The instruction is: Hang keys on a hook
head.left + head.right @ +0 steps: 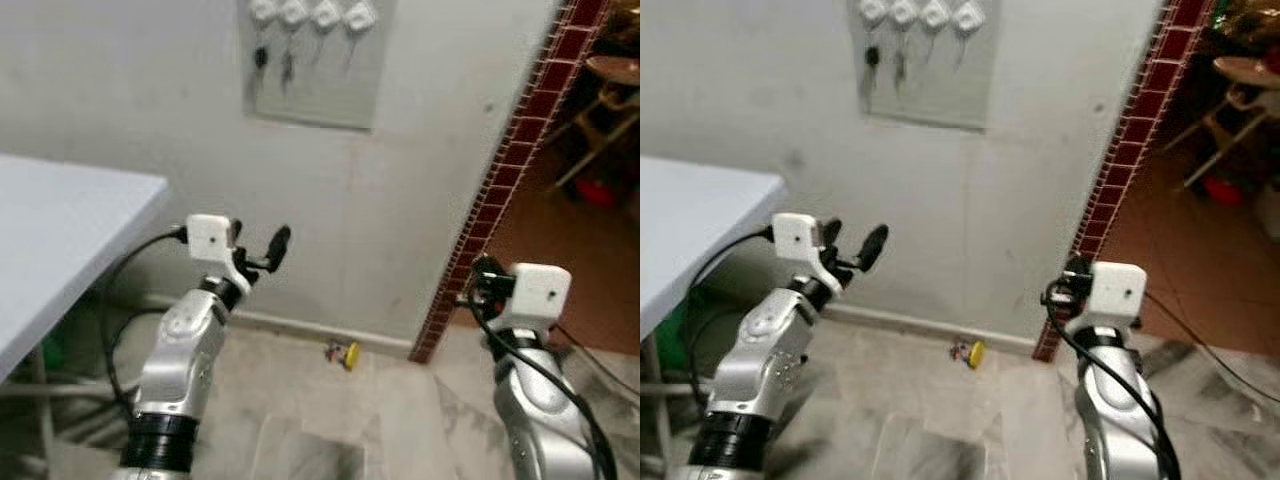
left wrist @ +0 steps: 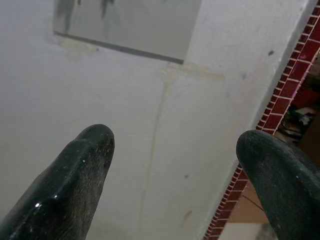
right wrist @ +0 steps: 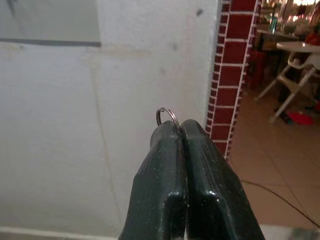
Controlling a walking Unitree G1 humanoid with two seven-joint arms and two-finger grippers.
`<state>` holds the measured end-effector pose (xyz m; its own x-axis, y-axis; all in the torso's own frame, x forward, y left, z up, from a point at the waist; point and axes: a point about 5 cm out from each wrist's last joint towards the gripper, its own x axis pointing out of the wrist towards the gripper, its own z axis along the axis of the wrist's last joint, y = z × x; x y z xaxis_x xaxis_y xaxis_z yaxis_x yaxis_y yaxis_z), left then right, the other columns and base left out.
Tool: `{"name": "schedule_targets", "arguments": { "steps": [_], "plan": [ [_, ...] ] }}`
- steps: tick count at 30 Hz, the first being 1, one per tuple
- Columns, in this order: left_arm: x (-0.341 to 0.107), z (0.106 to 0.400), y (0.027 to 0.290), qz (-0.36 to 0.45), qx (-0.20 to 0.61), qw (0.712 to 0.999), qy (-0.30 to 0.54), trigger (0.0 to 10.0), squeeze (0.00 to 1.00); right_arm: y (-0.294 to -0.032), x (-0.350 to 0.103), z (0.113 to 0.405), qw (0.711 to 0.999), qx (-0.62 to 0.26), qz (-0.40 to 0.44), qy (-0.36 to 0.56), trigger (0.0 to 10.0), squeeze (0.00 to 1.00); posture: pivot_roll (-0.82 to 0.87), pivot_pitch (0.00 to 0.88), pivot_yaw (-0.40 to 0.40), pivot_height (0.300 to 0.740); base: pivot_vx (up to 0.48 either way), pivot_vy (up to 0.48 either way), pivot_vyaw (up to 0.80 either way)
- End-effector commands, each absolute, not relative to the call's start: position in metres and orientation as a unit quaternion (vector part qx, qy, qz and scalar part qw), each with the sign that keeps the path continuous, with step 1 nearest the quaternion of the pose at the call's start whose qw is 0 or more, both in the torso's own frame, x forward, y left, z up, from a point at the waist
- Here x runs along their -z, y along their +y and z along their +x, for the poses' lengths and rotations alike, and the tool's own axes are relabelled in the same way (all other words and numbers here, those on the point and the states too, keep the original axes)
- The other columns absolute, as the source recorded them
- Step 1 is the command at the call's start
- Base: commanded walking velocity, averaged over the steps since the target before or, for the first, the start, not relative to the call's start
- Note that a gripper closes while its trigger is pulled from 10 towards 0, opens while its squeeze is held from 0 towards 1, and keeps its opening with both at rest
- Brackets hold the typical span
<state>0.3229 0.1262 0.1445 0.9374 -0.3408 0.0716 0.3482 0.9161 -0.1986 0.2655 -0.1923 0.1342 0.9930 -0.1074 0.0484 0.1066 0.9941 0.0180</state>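
Panel (image 1: 318, 62): grey, mounted high on the white wall, chosen as landmark.
Hooks (image 1: 310, 14): four, white, in a row along the panel's top edge.
Hung keys (image 1: 261, 58): dark, dangling from the two hooks at the panel's left end; two right hooks bare.
Left gripper (image 1: 262, 250): raised below the panel, slightly left of it; fingers (image 2: 82, 175) spread wide apart, nothing between them.
Right gripper (image 3: 180, 131): raised below and well right of the panel, beside the brick edge (image 1: 500, 190); fingers clenched on a key ring (image 3: 167, 115), a thin metal loop poking out above the tips. Keys themselves hidden.
Desk (image 1: 60, 230): pale, below and left of the panel.
Yellow item (image 1: 348, 354): small, on the floor below the panel, at the wall's foot.
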Motion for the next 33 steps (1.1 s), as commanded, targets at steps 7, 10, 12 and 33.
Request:
{"name": "schedule_targets", "arguments": {
  "steps": [7, 10, 12, 33],
  "plan": [
    [-0.1515, 0.3261, 0.1341, -0.117, 0.159, 0.98, -0.021, 10.0, 0.0, -0.1885, -0.1429, 0.2657, 0.998, 0.04, 0.01, -0.036, 10.0, 0.0, -0.04, 0.034, -0.068, 0.711, 0.104, 0.164, 0.0],
    [-0.1512, 0.326, 0.1341, -0.119, 0.158, 0.98, -0.019, 10.0, 0.0, -0.1884, -0.1431, 0.2654, 0.998, 0.04, 0.01, -0.036, 10.0, 0.0, -0.04, 0.034, -0.068, 0.711, 0.0, 0.264, 0.0],
    [-0.1513, 0.3263, 0.1339, -0.12, 0.157, 0.98, -0.019, 10.0, 0.0, -0.1886, -0.143, 0.2655, 0.999, 0.04, 0.009, -0.035, 10.0, 0.0, -0.04, 0.031, -0.069, 0.711, 0.0, 0.311, 0.0],
    [-0.1534, 0.3285, 0.1305, -0.101, 0.16, 0.982, -0.02, 10.0, 0.0, -0.1875, -0.1432, 0.2645, 0.999, 0.034, 0.009, -0.036, 10.0, 0.0, -0.04, 0.016, -0.065, 0.711, 0.0, 0.072, 0.0]
  ]
}}
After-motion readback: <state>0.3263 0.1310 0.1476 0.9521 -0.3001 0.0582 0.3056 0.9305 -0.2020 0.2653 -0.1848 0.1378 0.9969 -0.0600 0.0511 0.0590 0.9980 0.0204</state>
